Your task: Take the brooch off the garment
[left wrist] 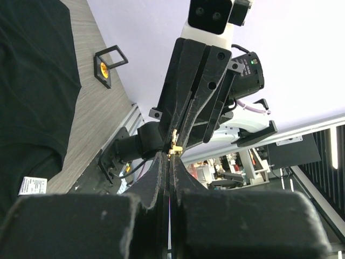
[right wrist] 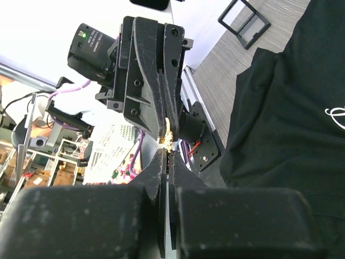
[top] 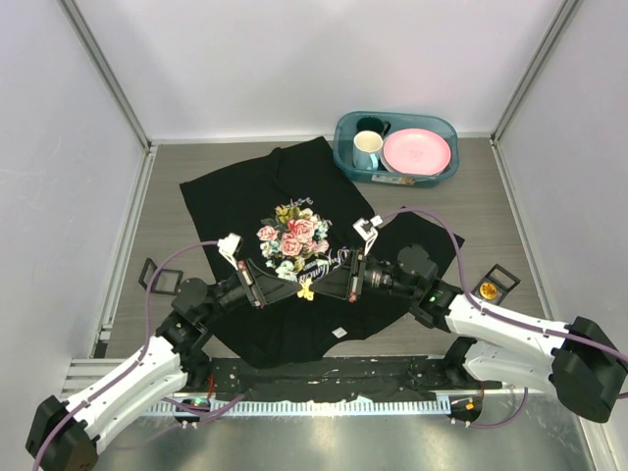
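The garment (top: 235,196), a black T-shirt with a pink-rose print, lies flat on the table. Over its lower half my two grippers meet tip to tip. Between the tips sits the brooch (top: 306,290), a small yellow-gold piece. My left gripper (top: 298,287) is shut with the brooch (left wrist: 175,147) pinched at its fingertips. From the opposite side my right gripper (top: 317,286) is shut on the same brooch (right wrist: 168,141). In both wrist views no fabric shows around the brooch; the garment (left wrist: 32,81) (right wrist: 291,135) lies off to one side.
A teal bin (top: 396,116) at the back right holds a pink plate (top: 417,150) and a mug (top: 367,149). A black square frame (top: 488,288) with an orange disc lies right of the shirt, an empty frame (top: 157,278) to its left. A white label (top: 339,333) sits at the neckline.
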Controlling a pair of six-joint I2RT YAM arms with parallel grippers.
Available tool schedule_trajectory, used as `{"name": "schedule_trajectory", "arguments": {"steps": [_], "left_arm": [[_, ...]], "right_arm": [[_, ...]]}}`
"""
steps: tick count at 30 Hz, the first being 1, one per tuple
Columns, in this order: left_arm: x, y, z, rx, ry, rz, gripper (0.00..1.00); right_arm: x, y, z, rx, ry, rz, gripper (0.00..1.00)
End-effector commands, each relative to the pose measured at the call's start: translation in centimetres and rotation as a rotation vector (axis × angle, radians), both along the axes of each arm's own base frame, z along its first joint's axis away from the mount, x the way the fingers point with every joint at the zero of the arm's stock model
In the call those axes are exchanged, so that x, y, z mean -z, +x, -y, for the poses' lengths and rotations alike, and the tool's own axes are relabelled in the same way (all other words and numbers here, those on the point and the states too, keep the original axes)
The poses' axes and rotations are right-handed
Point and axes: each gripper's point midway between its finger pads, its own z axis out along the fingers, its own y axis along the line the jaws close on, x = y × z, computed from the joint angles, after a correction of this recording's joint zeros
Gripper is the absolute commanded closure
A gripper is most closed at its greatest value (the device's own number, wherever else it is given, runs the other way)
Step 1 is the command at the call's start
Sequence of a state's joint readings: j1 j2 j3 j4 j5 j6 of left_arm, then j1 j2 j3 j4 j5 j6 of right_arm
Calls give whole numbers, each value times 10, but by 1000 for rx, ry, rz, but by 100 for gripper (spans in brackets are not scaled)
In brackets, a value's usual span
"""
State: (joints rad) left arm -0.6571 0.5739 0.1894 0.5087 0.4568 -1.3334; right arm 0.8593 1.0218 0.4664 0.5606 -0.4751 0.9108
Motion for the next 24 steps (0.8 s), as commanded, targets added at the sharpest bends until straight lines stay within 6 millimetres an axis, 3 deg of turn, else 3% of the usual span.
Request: {"name": "schedule_trajectory", "arguments": {"steps": [1, 4, 5, 6, 8, 9, 10, 11, 12, 13, 14, 15, 16, 17, 20, 24], "left_arm": [[-1, 0, -2, -15, 43, -22, 100], [3, 1, -8, -52, 100, -59, 74], [-3, 1, -11, -64, 107, -60, 53], [10, 1, -15, -82, 158, -114, 47], [-3, 0, -25, -128, 160, -120, 35], [8, -4, -30, -142, 206, -175, 33], [-8, -2, -39, -196, 191, -172, 29], [-8, -2, -45, -227, 206, -199, 23], [7, -6, -55, -255, 268, -274, 22], [-8, -4, -65, -316, 259, -274, 22], [-9, -4, -71, -345, 261, -318, 23], [3, -8, -79, -375, 313, -383, 23], [-11, -10, -86, -401, 298, -401, 23], [-1, -12, -95, -451, 325, -492, 23], [-14, -14, -99, -481, 291, -582, 27], [-28, -2, -88, -496, 210, -675, 20]], "right_arm": [[-31, -5, -5, -50, 70, 138, 99], [-21, 3, -5, -27, -4, 186, 99], [-17, 6, -5, -23, -35, 237, 99], [-15, 9, -4, -14, -58, 263, 99], [-5, 20, -1, 22, -137, 335, 99], [-4, 22, 0, 33, -158, 364, 99], [-1, 26, 3, 48, -188, 380, 99], [1, 34, 6, 85, -217, 411, 99], [3, 39, 7, 98, -240, 470, 99], [3, 43, 9, 113, -256, 503, 99], [3, 46, 8, 125, -265, 532, 99], [2, 49, 9, 126, -280, 595, 99], [-3, 51, 7, 131, -275, 642, 99], [-4, 50, 3, 128, -279, 687, 99], [-4, 55, -3, 141, -336, 955, 99], [-1, 57, -20, 147, -419, 1211, 99]]}}
